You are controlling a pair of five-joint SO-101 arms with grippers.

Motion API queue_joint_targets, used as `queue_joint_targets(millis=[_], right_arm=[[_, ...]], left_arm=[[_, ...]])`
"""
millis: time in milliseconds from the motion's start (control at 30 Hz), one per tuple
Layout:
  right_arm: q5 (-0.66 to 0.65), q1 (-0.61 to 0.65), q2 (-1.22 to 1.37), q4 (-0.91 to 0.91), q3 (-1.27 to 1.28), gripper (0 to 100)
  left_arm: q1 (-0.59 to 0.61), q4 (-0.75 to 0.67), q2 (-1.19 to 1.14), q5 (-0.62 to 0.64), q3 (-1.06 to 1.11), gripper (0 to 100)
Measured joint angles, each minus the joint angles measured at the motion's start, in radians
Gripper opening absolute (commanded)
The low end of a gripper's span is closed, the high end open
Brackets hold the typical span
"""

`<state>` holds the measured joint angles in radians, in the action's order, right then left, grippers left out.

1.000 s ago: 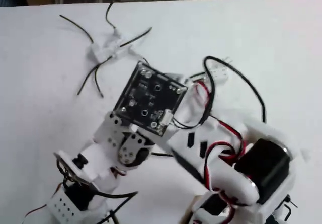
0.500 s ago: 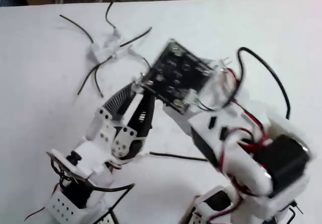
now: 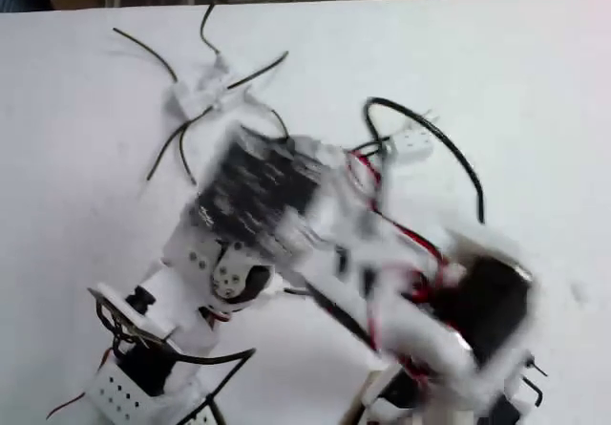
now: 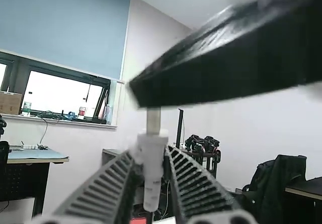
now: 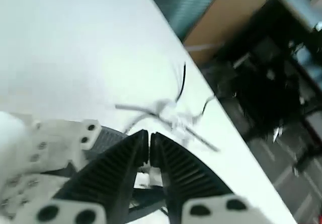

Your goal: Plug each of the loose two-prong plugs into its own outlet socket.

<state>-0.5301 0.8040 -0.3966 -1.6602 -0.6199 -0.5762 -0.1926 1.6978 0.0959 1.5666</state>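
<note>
In the left wrist view, the left hand (image 4: 150, 154) is closed on a white plug (image 4: 151, 181). The plug stands upright between the two ribbed fingers (image 4: 113, 183), and its narrower end sticks out past their tips. Just above it, a black finger of the right hand reaches across the view. A window (image 4: 55, 95) and desks lie far behind in the room.

In the right wrist view, the right hand (image 5: 149, 136) has its fingers drawn together to a thin slit, with nothing between them. Close beside it is a white segment of the left arm (image 5: 65, 133). Farther out, a tangle of white pieces and dark wires (image 5: 168, 114) lies on the white surface (image 5: 75, 43).

From above, the left arm (image 3: 200, 272) rises from the near corner. The right arm (image 3: 458, 310) crosses over it from the near right, covering the left hand. Beyond them, a loose two-prong plug (image 3: 410, 141) lies flat on the surface (image 3: 535, 81), its prongs pointing away. A black cord (image 3: 449, 148) loops around it. Farther back and to the side, well apart from that plug, sits the tangle of white pieces and dark wires (image 3: 205, 91). I cannot tell which of those pieces are sockets.
</note>
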Motion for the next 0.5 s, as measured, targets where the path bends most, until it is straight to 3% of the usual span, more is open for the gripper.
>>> queue_joint_targets(millis=[267,500], right_arm=[[0.005,-0.244,0.012,0.086,0.083,1.9],[-0.051,-0.338,0.011,0.084,0.086,1.9]], left_arm=[[-0.003,0.005,-0.002,0.005,0.002,2],[-0.003,0.003,0.002,0.003,-0.002,2]])
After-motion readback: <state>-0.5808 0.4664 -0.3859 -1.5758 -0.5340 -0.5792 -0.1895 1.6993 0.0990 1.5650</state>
